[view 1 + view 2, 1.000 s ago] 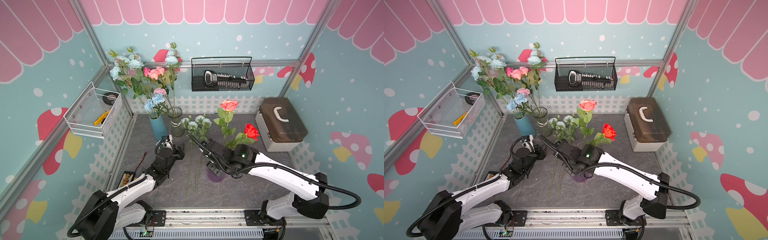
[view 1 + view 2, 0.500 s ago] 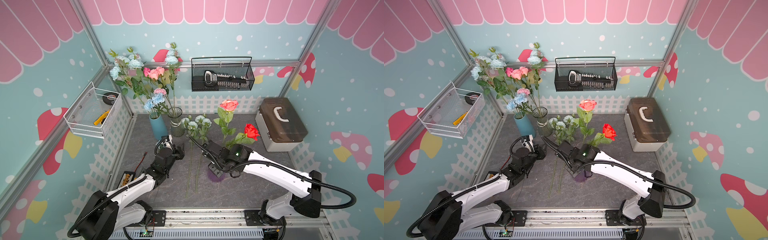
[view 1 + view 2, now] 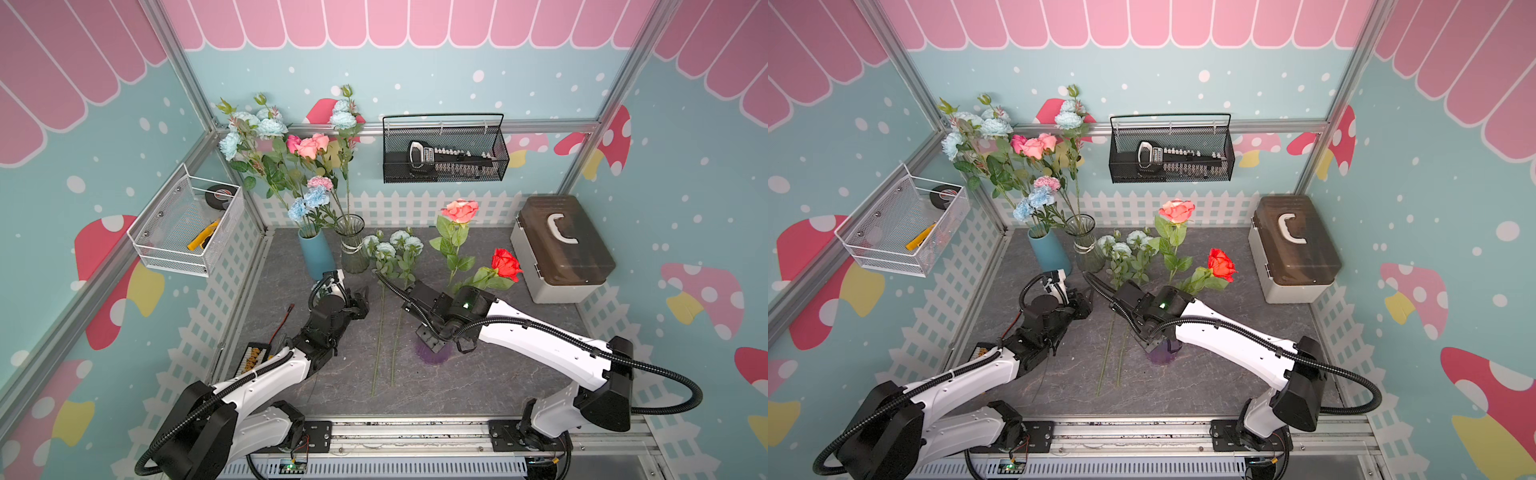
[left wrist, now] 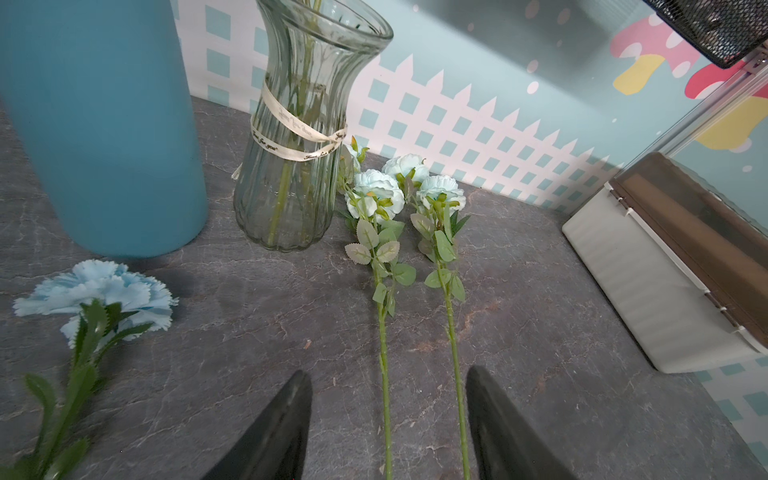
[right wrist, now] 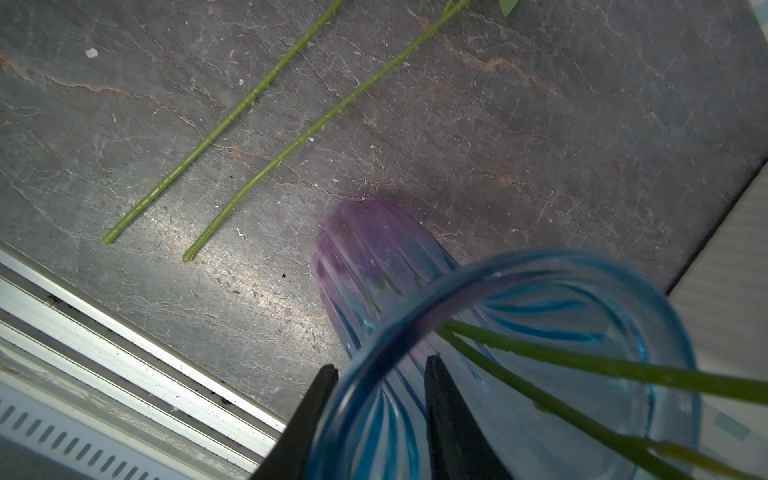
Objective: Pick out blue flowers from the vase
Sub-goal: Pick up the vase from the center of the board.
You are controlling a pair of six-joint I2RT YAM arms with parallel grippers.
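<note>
1. Grey surface: two blue flowers lie flat on it between the arms.
2. Tall blue vase, at the back, holds more of them.
3. Tinted glass vase: the right pincer straddles its rim with a narrow gap; I cannot tell if it grips.
4. Left pincer: wide, holding nothing, over the lying stems.

Purple glass vase, centre of frame, mostly hidden under the right arm in both top views; only its base shows. Right wrist view shows its rim and the two stems inside. Black wire basket, upper centre: contents too small to identify.
</note>
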